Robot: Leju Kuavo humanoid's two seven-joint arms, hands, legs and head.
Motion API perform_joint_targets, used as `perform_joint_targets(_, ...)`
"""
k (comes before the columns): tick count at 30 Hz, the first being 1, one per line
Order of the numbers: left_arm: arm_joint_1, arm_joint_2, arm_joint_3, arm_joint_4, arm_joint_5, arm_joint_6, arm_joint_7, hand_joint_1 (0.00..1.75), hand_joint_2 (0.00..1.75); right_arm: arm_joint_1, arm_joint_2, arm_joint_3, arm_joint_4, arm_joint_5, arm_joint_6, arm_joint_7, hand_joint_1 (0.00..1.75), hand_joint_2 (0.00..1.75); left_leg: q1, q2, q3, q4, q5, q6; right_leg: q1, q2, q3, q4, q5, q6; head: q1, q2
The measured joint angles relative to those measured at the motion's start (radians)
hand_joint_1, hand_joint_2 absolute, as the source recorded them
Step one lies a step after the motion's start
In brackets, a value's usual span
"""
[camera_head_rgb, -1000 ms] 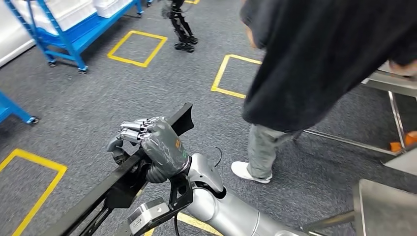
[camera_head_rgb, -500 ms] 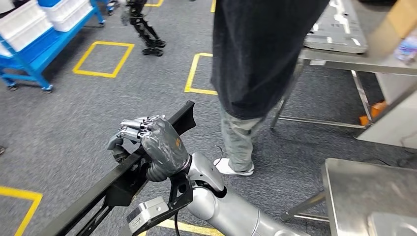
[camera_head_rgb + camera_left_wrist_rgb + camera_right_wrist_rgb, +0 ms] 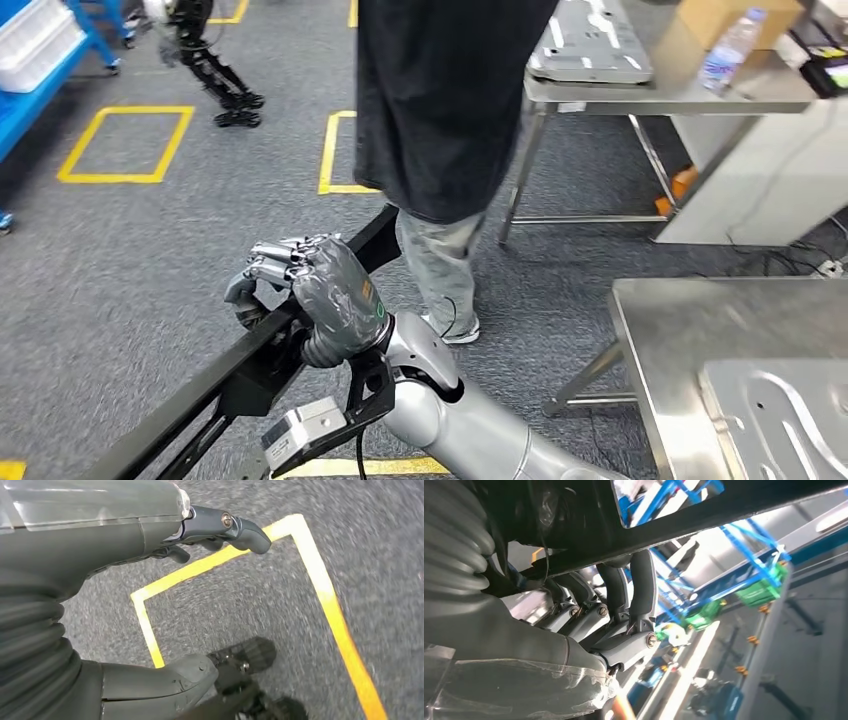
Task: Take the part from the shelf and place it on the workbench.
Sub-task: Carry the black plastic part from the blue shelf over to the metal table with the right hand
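Grey carpet with yellow squares surrounds steel workbench; right hand fingers grip black part.

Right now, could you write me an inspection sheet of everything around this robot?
Surface: steel workbench at lower right, a pressed metal panel lying on it.
Job's things: long black part, carried above the floor.
Clutter: second metal table with a grey tray, a water bottle and a cardboard box.
Hands: right hand grips the black part; left hand hangs over the floor, holding nothing.
Cables: thin black wire at the right wrist; cables on the floor at far right.
Surroundings: person standing close ahead; grey carpet with yellow tape squares; blue shelving; another robot's legs.
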Motion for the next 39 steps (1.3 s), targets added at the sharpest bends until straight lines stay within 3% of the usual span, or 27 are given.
perform_joint_targets(2, -0.001, -0.003, -0.003, 0.000, -0.001, -0.002, 0.001, 0.00, 1.75, 0.000, 0.000, -0.001, 0.000, 0.003, 0.000, 0.000, 1.75, 1.75, -0.002, 0.019, 0.005, 0.002, -0.007, -0.007, 0.006, -0.038, 0.079, -0.142, 0.054, -0.007, 0.000, 0.000)
perform_joint_targets(3, -0.002, -0.004, -0.004, 0.000, -0.001, -0.002, 0.001, 0.00, 1.75, 0.000, 0.000, -0.002, 0.000, 0.004, -0.001, 0.000, 1.75, 1.75, -0.004, 0.026, 0.007, 0.004, -0.010, -0.012, 0.010, -0.051, 0.104, -0.189, 0.066, -0.013, 0.000, 0.000)
perform_joint_targets(4, -0.002, -0.005, -0.005, 0.000, -0.001, -0.002, 0.002, 0.00, 1.75, -0.001, 0.000, -0.003, 0.000, 0.004, -0.001, 0.000, 1.75, 1.75, -0.006, 0.034, 0.009, 0.004, -0.012, -0.018, 0.015, -0.057, 0.116, -0.212, 0.068, -0.018, 0.000, 0.000)
perform_joint_targets(6, -0.004, -0.006, -0.006, 0.000, -0.001, -0.002, 0.003, 0.00, 1.75, -0.001, 0.000, -0.005, -0.001, 0.006, -0.001, 0.000, 1.75, 1.75, -0.005, 0.048, 0.014, 0.002, -0.016, -0.029, 0.018, -0.038, 0.116, -0.217, 0.069, -0.028, 0.000, 0.000)
perform_joint_targets(7, -0.005, -0.007, -0.006, 0.000, -0.001, -0.002, 0.003, 0.00, 1.75, -0.001, 0.000, -0.006, -0.001, 0.007, -0.001, 0.000, 1.75, 1.75, -0.003, 0.043, 0.016, 0.006, -0.023, -0.035, 0.017, -0.029, 0.118, -0.221, 0.071, -0.034, 0.000, 0.000)
perform_joint_targets(9, -0.006, -0.007, -0.006, 0.000, -0.001, -0.002, 0.003, 0.00, 1.75, -0.002, 0.001, -0.006, -0.002, 0.008, -0.001, 0.000, 1.75, 1.75, 0.001, 0.003, -0.003, 0.059, -0.063, -0.043, 0.009, -0.011, 0.123, -0.230, 0.075, -0.046, 0.000, 0.000)
perform_joint_targets(11, -0.004, -0.007, -0.006, 0.000, -0.001, -0.002, 0.003, 0.00, 1.75, -0.002, 0.002, -0.006, -0.002, 0.008, -0.001, 0.000, 1.75, 1.75, 0.003, -0.038, -0.062, 0.189, -0.128, -0.047, 0.008, 0.009, 0.124, -0.230, 0.076, -0.053, -0.001, 0.000)
perform_joint_targets(12, -0.002, -0.007, -0.006, 0.000, -0.001, -0.002, 0.003, 0.00, 1.75, -0.001, 0.002, -0.006, -0.001, 0.008, -0.001, 0.001, 1.75, 1.75, 0.003, -0.044, -0.095, 0.255, -0.151, -0.049, 0.008, 0.021, 0.123, -0.228, 0.075, -0.054, -0.001, 0.000)
perform_joint_targets(13, -0.001, -0.007, -0.006, 0.000, -0.001, -0.002, 0.003, 0.00, 1.75, 0.000, 0.002, -0.006, -0.001, 0.009, -0.001, 0.001, 1.75, 1.75, 0.004, -0.046, -0.118, 0.294, -0.155, -0.050, 0.008, 0.034, 0.123, -0.226, 0.075, -0.055, -0.001, 0.000)
perform_joint_targets(14, 0.000, -0.007, -0.006, 0.000, -0.001, -0.002, 0.003, 0.00, 1.75, 0.001, 0.002, -0.006, 0.000, 0.010, -0.001, 0.001, 1.75, 1.75, 0.005, -0.047, -0.123, 0.295, -0.139, -0.051, 0.007, 0.048, 0.122, -0.223, 0.073, -0.054, -0.001, 0.000)
perform_joint_targets(15, 0.000, -0.007, -0.006, 0.000, -0.001, -0.002, 0.003, 0.00, 1.75, 0.002, 0.002, -0.006, 0.000, 0.011, -0.001, 0.001, 1.75, 1.75, 0.007, -0.050, -0.108, 0.254, -0.105, -0.050, 0.005, 0.063, 0.122, -0.218, 0.071, -0.052, -0.001, 0.000)
perform_joint_targets(17, -0.001, -0.007, -0.006, 0.000, -0.001, -0.002, 0.003, 0.00, 1.75, 0.002, 0.002, -0.006, 0.000, 0.013, -0.002, 0.001, 1.75, 1.75, 0.012, -0.085, -0.052, 0.118, -0.032, -0.050, 0.004, 0.088, 0.121, -0.207, 0.065, -0.044, -0.001, 0.000)
perform_joint_targets(18, -0.002, -0.007, -0.006, 0.000, -0.001, -0.002, 0.003, 0.00, 1.75, 0.002, 0.002, -0.006, 0.000, 0.014, -0.003, 0.002, 1.75, 1.75, 0.014, -0.104, -0.029, 0.066, -0.014, -0.049, 0.004, 0.100, 0.117, -0.201, 0.063, -0.039, 0.000, 0.000)
perform_joint_targets(20, -0.002, -0.007, -0.006, 0.000, 0.000, -0.002, 0.004, 0.00, 1.75, 0.002, 0.001, -0.008, -0.001, 0.015, -0.006, 0.002, 1.75, 1.75, 0.012, -0.121, -0.015, 0.035, -0.015, -0.046, 0.002, 0.119, 0.107, -0.196, 0.065, -0.027, 0.000, 0.000)
perform_joint_targets(22, -0.002, -0.009, -0.007, 0.000, 0.001, -0.002, 0.005, 0.00, 1.75, 0.003, -0.002, -0.012, -0.001, 0.016, -0.008, 0.002, 1.75, 1.75, 0.012, -0.102, -0.012, 0.029, -0.011, -0.036, 0.000, 0.130, 0.102, -0.197, 0.069, -0.014, 0.000, 0.000)
perform_joint_targets(24, -0.004, -0.011, -0.007, 0.000, 0.001, -0.002, 0.005, 0.00, 1.75, 0.002, -0.007, -0.018, -0.002, 0.016, -0.010, 0.002, 1.75, 1.75, 0.014, -0.078, -0.008, 0.018, -0.004, -0.020, 0.005, 0.091, 0.085, -0.163, 0.045, -0.006, 0.000, 0.000)
perform_joint_targets(26, -0.003, -0.012, -0.007, 0.000, 0.001, -0.002, 0.005, 0.00, 1.75, 0.001, -0.010, -0.021, -0.003, 0.016, -0.012, 0.002, 1.75, 1.75, 0.010, -0.053, -0.006, 0.013, -0.002, -0.009, 0.005, 0.032, 0.033, -0.055, -0.013, -0.002, 0.001, 0.000)
perform_joint_targets(28, -0.001, -0.011, -0.007, 0.000, 0.002, -0.001, 0.006, 0.00, 1.75, 0.003, -0.014, -0.022, -0.003, 0.017, -0.012, 0.003, 1.75, 1.75, 0.006, -0.025, -0.007, 0.013, -0.004, -0.005, 0.002, 0.012, -0.023, 0.056, -0.052, 0.000, 0.001, 0.000)
perform_joint_targets(29, 0.000, -0.011, -0.007, 0.000, 0.002, -0.001, 0.006, 0.00, 1.75, 0.005, -0.017, -0.023, -0.003, 0.020, -0.013, 0.003, 1.75, 1.75, 0.005, -0.011, -0.006, 0.014, -0.005, -0.005, 0.001, 0.009, -0.030, 0.068, -0.046, 0.001, 0.001, 0.000)
perform_joint_targets(30, -0.001, -0.011, -0.007, 0.000, 0.002, 0.000, 0.006, 0.00, 1.75, 0.005, -0.020, -0.024, -0.003, 0.023, -0.013, 0.004, 1.75, 1.75, 0.004, 0.000, -0.005, 0.014, -0.007, -0.005, 0.001, 0.005, -0.016, 0.040, -0.021, 0.000, 0.001, 0.000)
perform_joint_targets(32, -0.002, -0.012, -0.007, 0.000, 0.003, 0.001, 0.006, 0.00, 1.75, 0.005, -0.023, -0.027, -0.003, 0.031, -0.016, 0.009, 1.75, 1.75, 0.003, 0.020, 0.002, 0.014, -0.012, -0.010, 0.005, -0.024, 0.058, -0.097, 0.041, -0.007, 0.001, 0.000)
perform_joint_targets(34, -0.004, -0.013, -0.008, 0.000, 0.003, 0.002, 0.007, 0.00, 1.75, 0.001, -0.025, -0.034, -0.003, 0.039, -0.022, 0.017, 1.75, 1.75, -0.001, 0.036, 0.007, 0.014, -0.018, -0.018, 0.016, -0.051, 0.109, -0.196, 0.068, -0.017, 0.001, 0.000)
perform_joint_targets(35, -0.004, -0.013, -0.008, 0.000, 0.003, 0.003, 0.008, 0.00, 1.75, -0.002, -0.027, -0.040, -0.003, 0.044, -0.025, 0.022, 1.75, 1.75, -0.003, 0.044, 0.009, 0.013, -0.019, -0.023, 0.022, -0.053, 0.113, -0.207, 0.065, -0.022, 0.001, 0.000)
perform_joint_targets(37, -0.005, -0.015, -0.008, 0.000, 0.004, 0.002, 0.010, 0.00, 1.75, -0.007, -0.034, -0.053, -0.003, 0.053, -0.031, 0.033, 1.75, 1.75, -0.002, 0.058, 0.014, 0.010, -0.023, -0.035, 0.021, -0.032, 0.113, -0.212, 0.068, -0.031, 0.001, 0.000)
perform_joint_targets(39, -0.007, -0.016, -0.009, 0.000, 0.006, -0.001, 0.009, 0.00, 1.75, -0.013, -0.042, -0.071, -0.003, 0.060, -0.035, 0.041, 1.75, 1.75, 0.001, 0.032, 0.007, 0.036, -0.047, -0.043, 0.014, -0.012, 0.119, -0.222, 0.074, -0.044, 0.001, 0.000)
